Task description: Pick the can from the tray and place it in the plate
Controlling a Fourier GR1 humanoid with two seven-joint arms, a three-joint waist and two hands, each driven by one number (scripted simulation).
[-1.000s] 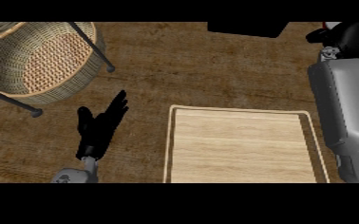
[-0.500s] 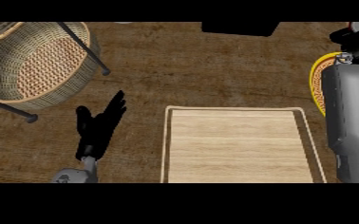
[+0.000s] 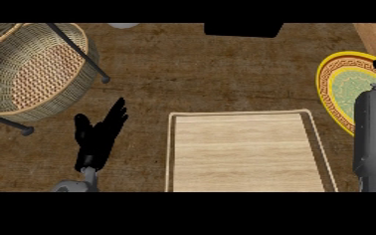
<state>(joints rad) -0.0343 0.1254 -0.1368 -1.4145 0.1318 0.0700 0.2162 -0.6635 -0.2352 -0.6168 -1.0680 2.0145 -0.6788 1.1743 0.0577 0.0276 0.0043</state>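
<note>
The view had shifted since a moment before, bringing more of the plate [image 3: 339, 92] in at right. No can showed on the wooden tray [image 3: 246, 154], plate or basket [image 3: 40, 69]. The left hand [image 3: 99, 137] rested beside the tray, fingers fanned out and thumb apart.

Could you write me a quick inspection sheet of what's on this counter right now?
Surface: brown wood-grain counter.
Job's things: the light wooden tray lies bottom centre with nothing on it; the yellow-rimmed plate sits at the right edge, partly cut off; no can seen.
Clutter: a woven basket with dark handles at upper left; a black object at the top edge.
Hands: left hand open, resting left of the tray; right hand not seen, only a grey forearm at the right edge.
Cables: nothing seen.
Surroundings: nothing seen.
</note>
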